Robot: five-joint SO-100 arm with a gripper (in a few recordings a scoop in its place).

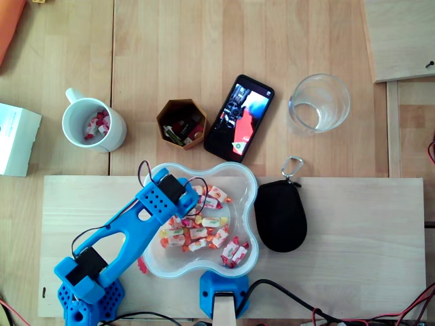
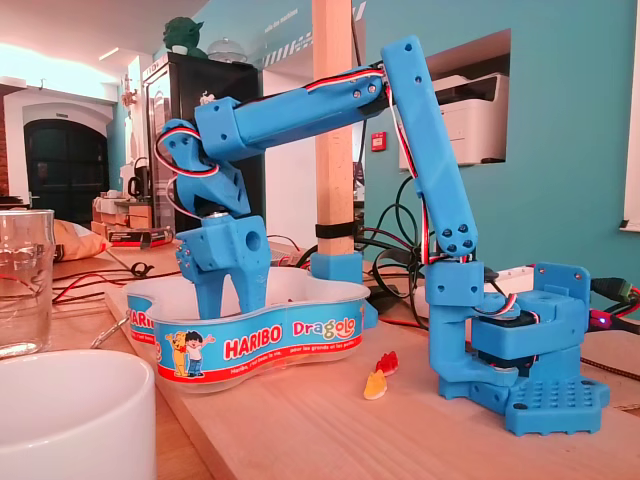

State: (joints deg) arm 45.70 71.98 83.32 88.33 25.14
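Blue arm [image 2: 420, 130]: base at the lower left of the pale wooden counter [image 1: 353, 272] in the overhead view, upper links folded over and pointing down. Tool [image 2: 228, 298]: down inside the clear, wavy-rimmed tub [image 1: 250, 178], at its upper left in the overhead view; fingers spread, tips hidden behind the tub wall in the fixed view; contact with any sweet not discernible. Wrapped sweets [image 1: 197, 234]: loose heap on the tub floor, mostly centre and lower right in the overhead view, just beside the tool. Tub wall, fixed view: blue band lettered HARIBO. Stray sweet [image 2: 380, 375]: red and yellow, on the counter between tub and arm base. Black pouch [image 1: 279, 216]: oval, with a metal clip at the top, just beside the tub's right edge. Further back, left to right in the overhead view: white mug [image 1: 117, 139] with a few sweets inside, brown hexagonal box [image 1: 165, 115], dark phone [image 1: 239, 117] lying tilted, clear glass [image 1: 319, 102] upright.
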